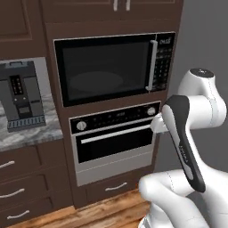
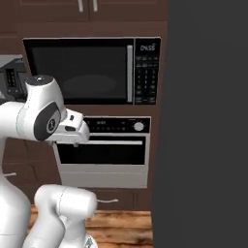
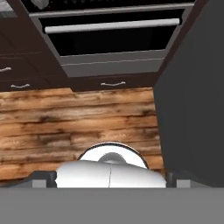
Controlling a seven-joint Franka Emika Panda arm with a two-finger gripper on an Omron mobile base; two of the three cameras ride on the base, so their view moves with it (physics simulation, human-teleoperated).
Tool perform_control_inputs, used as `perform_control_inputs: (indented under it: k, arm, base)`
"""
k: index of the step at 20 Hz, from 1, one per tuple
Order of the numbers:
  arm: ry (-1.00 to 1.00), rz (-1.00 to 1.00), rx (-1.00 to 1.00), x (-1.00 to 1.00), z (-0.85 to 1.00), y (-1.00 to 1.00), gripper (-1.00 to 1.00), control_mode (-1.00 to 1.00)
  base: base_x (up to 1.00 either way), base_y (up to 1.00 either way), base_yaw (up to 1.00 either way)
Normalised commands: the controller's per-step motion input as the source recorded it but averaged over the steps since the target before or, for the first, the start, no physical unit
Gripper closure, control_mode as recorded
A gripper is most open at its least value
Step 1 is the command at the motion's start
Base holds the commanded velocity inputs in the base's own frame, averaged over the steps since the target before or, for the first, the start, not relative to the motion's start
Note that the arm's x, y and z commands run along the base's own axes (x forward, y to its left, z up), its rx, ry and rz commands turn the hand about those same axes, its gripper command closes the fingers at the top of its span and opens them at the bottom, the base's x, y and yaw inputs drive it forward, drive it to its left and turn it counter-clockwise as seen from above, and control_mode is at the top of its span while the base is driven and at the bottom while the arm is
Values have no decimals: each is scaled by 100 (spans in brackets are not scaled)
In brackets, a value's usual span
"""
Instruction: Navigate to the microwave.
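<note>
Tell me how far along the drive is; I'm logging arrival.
Mostly done: the microwave sits straight ahead in both base views, above the oven, door shut. In hand: nothing. Left: at most a small closing move; the wood floor separates base and cabinets.

Black built-in microwave (image 1: 113, 69), door shut, directly above oven.

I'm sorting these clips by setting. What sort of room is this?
A rendered home kitchen, most likely: a built-in microwave sits above an oven in dark wood cabinetry, beside a stone counter with drawers below.
</note>
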Motion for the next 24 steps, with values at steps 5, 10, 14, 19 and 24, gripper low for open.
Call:
perform_control_inputs:
  k: [5, 10, 14, 19, 24]
  arm:
    - [0, 0, 0, 0, 0, 0, -100, 100]
    - [0, 0, 0, 0, 0, 0, -100, 100]
    - [0, 0, 0, 0, 0, 0, -100, 100]
    - [0, 0, 0, 0, 0, 0, -100, 100]
    - [0, 0, 0, 0, 0, 0, -100, 100]
  base:
    - [62, -17, 20]
    - [55, -15, 16]
    - [53, -23, 14]
    - [54, -26, 15]
    - [51, -29, 15]
